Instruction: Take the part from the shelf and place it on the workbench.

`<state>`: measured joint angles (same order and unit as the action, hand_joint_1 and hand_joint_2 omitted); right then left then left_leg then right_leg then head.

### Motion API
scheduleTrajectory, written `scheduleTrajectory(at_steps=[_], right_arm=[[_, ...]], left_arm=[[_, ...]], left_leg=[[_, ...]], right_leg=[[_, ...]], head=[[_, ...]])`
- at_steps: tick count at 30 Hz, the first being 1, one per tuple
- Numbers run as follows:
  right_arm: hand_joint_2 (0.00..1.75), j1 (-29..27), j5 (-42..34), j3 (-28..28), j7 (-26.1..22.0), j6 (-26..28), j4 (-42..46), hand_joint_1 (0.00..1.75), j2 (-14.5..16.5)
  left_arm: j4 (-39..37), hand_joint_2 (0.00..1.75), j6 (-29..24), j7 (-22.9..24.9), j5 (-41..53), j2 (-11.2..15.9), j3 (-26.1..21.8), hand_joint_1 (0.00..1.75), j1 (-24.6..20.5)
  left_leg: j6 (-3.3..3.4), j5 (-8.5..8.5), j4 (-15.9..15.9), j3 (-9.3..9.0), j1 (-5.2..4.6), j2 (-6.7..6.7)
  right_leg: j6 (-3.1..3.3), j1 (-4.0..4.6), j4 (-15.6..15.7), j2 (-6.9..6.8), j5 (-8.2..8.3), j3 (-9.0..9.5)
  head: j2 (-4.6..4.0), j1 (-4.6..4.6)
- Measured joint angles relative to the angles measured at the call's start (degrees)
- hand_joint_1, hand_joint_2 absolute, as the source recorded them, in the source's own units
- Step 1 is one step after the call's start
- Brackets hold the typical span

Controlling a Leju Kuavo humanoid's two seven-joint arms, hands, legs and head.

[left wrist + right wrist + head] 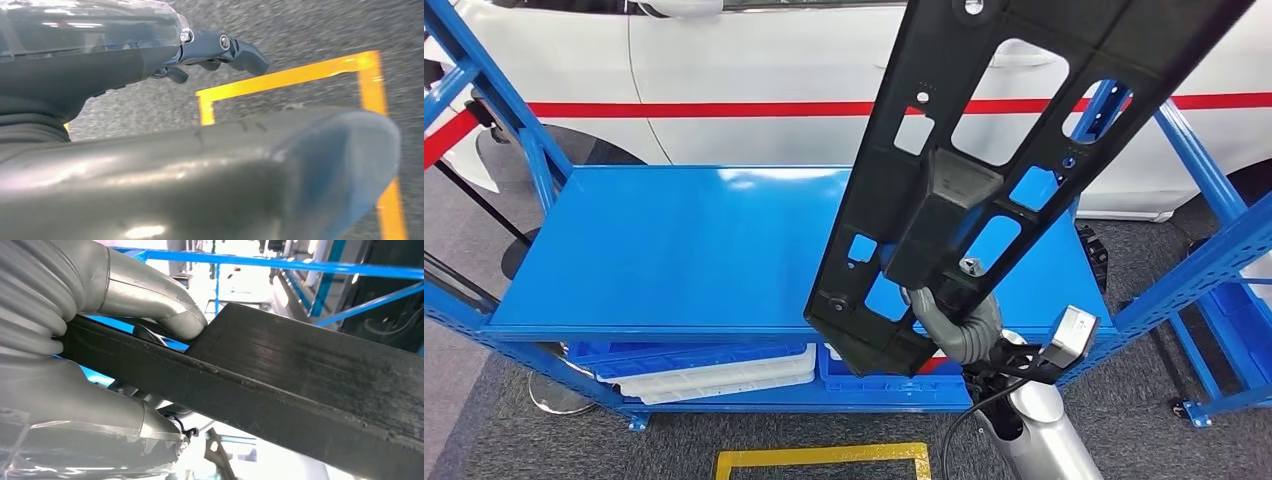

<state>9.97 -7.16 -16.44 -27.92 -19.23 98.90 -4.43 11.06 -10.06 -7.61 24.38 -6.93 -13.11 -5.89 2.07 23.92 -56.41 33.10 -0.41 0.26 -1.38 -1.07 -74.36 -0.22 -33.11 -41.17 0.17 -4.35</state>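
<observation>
Part (984,150), black, slotted: gripped near lower end by right hand (959,325), lifted above shelf (674,250). Left hand (220,50) empty, fingers loosely curled. Next, probably: carry to workbench.

part (984,150): long flat black plastic panel w/ cutouts | pose: tilted, lifted above blue shelf (674,250), not touching it | held at lower end by right robot hand (959,325)

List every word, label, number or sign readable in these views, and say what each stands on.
There is no readable text.
The black part held by the right hand shows holes and ribs, no lettering.
The blue shelf is plain.
The white car bears a red stripe, no words.
The yellow floor marking is an outline, not a sign.
</observation>
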Motion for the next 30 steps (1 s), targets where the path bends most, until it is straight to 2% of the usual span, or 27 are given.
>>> scheduleTrajectory(at_steps=[1, 2, 3, 4, 5, 6, 8, 9, 10, 11, 13, 14, 15, 16, 17, 18, 19, 20, 21, 22, 24, 25, 26, 27, 29, 30], right_arm=[[1.75, 0.0, 0.0, 0.0, 0.1, 0.0, -0.1, 1.75, 0.1], [1.75, 0.0, 0.0, -0.1, 0.2, 0.0, -0.2, 1.75, 0.2], [1.75, 0.1, 0.0, -0.1, 0.2, 0.0, -0.2, 1.75, 0.3], [1.75, 0.2, 0.1, -0.1, 0.3, -0.1, -0.2, 1.75, 0.4], [1.75, 0.3, 0.1, -0.1, 0.3, -0.2, -0.2, 1.75, 0.6], [1.75, 0.4, 0.2, -0.1, 0.3, -0.3, -0.3, 1.75, 0.7], [1.75, 0.6, 0.2, -0.1, 0.4, -0.6, -0.3, 1.75, 1.1], [1.75, 0.7, 0.1, -0.1, 0.4, -0.7, -0.4, 1.75, 1.3], [1.75, 0.9, 0.1, -0.1, 0.4, -1.0, -0.4, 1.75, 1.4], [1.75, 1.0, 0.0, -0.1, 0.4, -1.2, -0.5, 1.75, 1.6], [1.75, 1.1, -0.1, -0.1, 0.5, -1.4, -0.5, 1.75, 2.0], [1.75, 1.1, -0.2, -0.1, 0.5, -1.4, -0.6, 1.75, 2.1], [1.75, 1.1, -0.3, -0.1, 0.5, -1.4, -0.6, 1.75, 2.1], [1.75, 1.1, -0.4, -0.1, 0.5, -1.5, -0.7, 1.75, 2.1], [1.75, 1.1, -0.4, -0.1, 0.5, -1.5, -0.7, 1.75, 2.2], [1.75, 1.1, -0.5, -0.1, 0.5, -1.6, -0.7, 1.75, 2.2], [1.75, 1.1, -0.6, -0.1, 0.5, -1.7, -0.7, 1.75, 2.2], [1.75, 1.2, -0.6, -0.1, 0.4, -1.9, -0.6, 1.75, 2.3], [1.75, 1.2, -0.7, -0.1, 0.3, -2.1, -0.6, 1.75, 2.3], [1.75, 1.3, -0.7, -0.1, 0.3, -2.3, -0.6, 1.75, 2.4], [1.75, 1.4, -0.7, -0.1, 0.3, -2.4, -0.5, 1.75, 2.6], [1.75, 1.4, -0.8, -0.1, 0.3, -2.5, -0.5, 1.75, 2.6], [1.75, 1.5, -0.8, -0.1, 0.3, -2.5, -0.5, 1.75, 2.6], [1.75, 1.6, -0.8, -0.1, 0.3, -2.5, -0.5, 1.75, 2.6], [1.75, 1.7, -0.8, -0.1, 0.3, -2.5, -0.6, 1.75, 2.6], [1.75, 1.7, -0.8, -0.1, 0.3, -2.5, -0.7, 1.75, 2.6]], left_arm=[[0.0, 0.0, -0.1, 0.2, 0.0, 0.0, -0.1, 0.0, 0.2], [0.0, 0.0, -0.2, 0.4, 0.0, 0.0, -0.1, 0.0, 0.3], [0.0, 0.0, -0.3, 0.5, 0.0, 0.0, -0.2, 0.0, 0.4], [0.0, 0.0, -0.4, 0.6, 0.0, 0.0, -0.3, 0.0, 0.5], [0.0, 0.0, -0.4, 0.8, 0.0, 0.0, -0.4, 0.0, 0.5], [0.0, 0.0, -0.5, 0.9, 0.0, 0.0, -0.5, 0.0, 0.6], [0.0, 0.0, -0.7, 1.2, 0.0, 0.0, -0.6, 0.0, 0.7], [0.0, 0.0, -0.7, 1.3, -0.1, 0.0, -0.7, 0.0, 0.8], [0.0, 0.0, -0.8, 1.3, -0.2, 0.0, -0.7, 0.0, 0.9], [0.0, 0.0, -0.8, 1.4, -0.3, 0.0, -0.8, 0.0, 1.0], [0.0, 0.0, -0.8, 1.4, -0.4, 0.0, -0.9, 0.0, 1.0], [0.0, 0.0, -0.8, 1.4, -0.4, 0.0, -0.9, 0.0, 1.0], [0.0, 0.0, -0.8, 1.4, -0.4, 0.0, -1.0, 0.0, 1.0], [0.0, 0.0, -0.8, 1.4, -0.4, 0.0, -1.0, 0.0, 1.0], [0.0, 0.0, -0.8, 1.4, -0.4, 0.0, -1.0, 0.0, 1.0], [0.0, 0.0, -0.8, 1.4, -0.4, 0.0, -1.0, 0.0, 0.9], [0.0, 0.0, -0.7, 1.4, -0.5, 0.1, -1.0, 0.0, 0.8], [0.0, 0.0, -0.7, 1.3, -0.5, 0.2, -1.1, 0.0, 0.7], [0.0, 0.0, -0.6, 1.3, -0.5, 0.2, -1.2, 0.0, 0.5], [0.0, 0.0, -0.5, 1.2, -0.5, 0.2, -1.3, 0.0, 0.4], [0.0, 0.0, -0.4, 1.1, -0.6, 0.1, -1.5, 0.0, 0.4], [0.0, 0.0, -0.4, 1.1, -0.6, 0.1, -1.6, 0.0, 0.3], [0.0, 0.0, -0.4, 1.1, -0.7, 0.1, -1.7, 0.0, 0.3], [0.0, 0.0, -0.4, 1.1, -0.7, 0.0, -1.8, 0.0, 0.3], [0.0, 0.0, -0.4, 1.0, -0.7, -0.1, -1.9, 0.0, 0.3], [0.0, 0.0, -0.5, 1.0, -0.7, -0.1, -2.0, 0.0, 0.4]], left_leg=[[-0.14, -0.42, -0.4, 0.95, 0.03, 0.02], [-0.32, -0.76, -0.8, 1.84, 0.07, 0.02], [-0.55, -1.03, -1.4, 2.68, 0.09, 0.01], [-0.8, -1.23, -2.0, 3.41, 0.05, -0.01], [-1.1, -1.43, -2.5, 3.88, -0.01, -0.04], [-1.44, -1.71, -2.8, 4.21, -0.09, -0.05], [-2.15, -2.36, -2.9, 4.55, -0.06, -0.11], [-2.52, -2.11, -3.1, 4.87, 0.06, -0.14], [-2.87, -0.9, -3.9, 5.36, 0.2, -0.17], [-3.21, 1.35, -5.7, 6.07, 0.34, -0.19], [-3.71, 7.17, -12.2, 7.72, 0.55, -0.18], [-3.85, 9.09, -15.7, 8.27, 0.62, -0.18], [-3.89, 9.7, -18.1, 8.23, 0.64, -0.18], [-3.8, 9.0, -18.7, 7.34, 0.64, -0.18], [-3.58, 7.52, -17.5, 5.51, 0.61, -0.19], [-3.17, 6.05, -14.5, 2.76, 0.49, -0.24], [-2.56, 5.55, -10.3, -0.54, 0.29, -0.29], [-2.08, 5.76, -6.0, -3.59, 0.06, -0.34], [-1.68, 6.26, -2.8, -5.68, -0.21, -0.39], [-1.4, 6.76, -0.9, -6.72, -0.45, -0.41], [-0.99, 5.67, 0.2, -6.5, -0.49, -0.3], [-0.63, 4.81, 0.7, -6.15, -0.37, -0.15], [-0.24, 3.82, 1.1, -5.62, -0.21, 0.0], [0.05, 2.87, 1.4, -4.91, -0.05, 0.15], [0.3, 1.38, 1.3, -3.05, -0.11, 0.25], [0.24, 0.7, 1.2, -2.02, -0.11, 0.29]], right_leg=[[-0.14, -0.13, 0.5, -0.01, 1.06, 1.38], [-0.23, -0.29, 3.0, -0.03, 2.49, 3.74], [-0.27, -0.42, 6.9, -0.03, 3.06, 6.61], [-0.06, -0.36, 10.4, 0.03, 3.17, 9.12], [0.26, -0.27, 13.0, 0.12, 2.87, 10.73], [0.7, -0.15, 14.3, 0.22, 2.42, 11.37], [1.71, 0.03, 14.4, 0.27, 3.0, 10.92], [2.21, 0.01, 14.5, 0.17, 3.46, 10.52], [2.67, -0.02, 14.5, 0.07, 4.04, 10.0], [3.07, -0.1, 14.6, -0.02, 4.68, 9.32], [3.42, -0.05, 14.6, -0.06, 5.95, 7.71], [3.45, 0.01, 14.5, -0.07, 6.61, 6.82], [3.43, 0.09, 14.5, -0.09, 7.26, 5.92], [3.39, 0.17, 14.5, -0.1, 7.9, 5.06], [3.33, 0.27, 14.5, -0.09, 8.53, 4.26], [3.26, 0.35, 14.5, -0.07, 9.13, 3.61], [3.12, 0.41, 14.4, -0.07, 9.68, 3.14], [2.89, 0.4, 14.5, -0.09, 10.18, 2.88], [2.59, 0.3, 14.6, -0.15, 10.68, 2.8], [2.22, 0.17, 14.8, -0.21, 11.22, 2.81], [1.48, 0.02, 15.4, -0.22, 12.28, 2.85], [1.18, 0.06, 15.3, -0.15, 11.81, 2.61], [0.98, 0.13, 14.4, -0.05, 10.13, 2.17], [0.84, 0.16, 12.3, 0.04, 7.37, 1.53], [0.55, 0.15, 5.5, 0.13, 1.56, 0.12], [0.36, 0.11, 2.2, 0.13, 0.38, -0.23]], head=[[0.0, 0.0], [0.0, 0.0], [0.0, 0.0], [0.0, -0.01], [0.0, -0.01], [0.0, -0.03], [0.0, -0.02], [0.0, -0.03], [0.0, -0.02], [0.0, -0.02], [0.0, -0.02], [0.0, -0.02], [0.0, -0.02], [0.0, -0.02], [0.0, -0.02], [0.0, -0.02], [0.0, -0.02], [0.0, -0.02], [0.0, -0.02], [0.0, -0.03], [0.0, -0.04], [0.0, -0.04], [0.0, -0.03], [0.0, -0.03], [0.0, -0.03], [0.0, -0.02]])
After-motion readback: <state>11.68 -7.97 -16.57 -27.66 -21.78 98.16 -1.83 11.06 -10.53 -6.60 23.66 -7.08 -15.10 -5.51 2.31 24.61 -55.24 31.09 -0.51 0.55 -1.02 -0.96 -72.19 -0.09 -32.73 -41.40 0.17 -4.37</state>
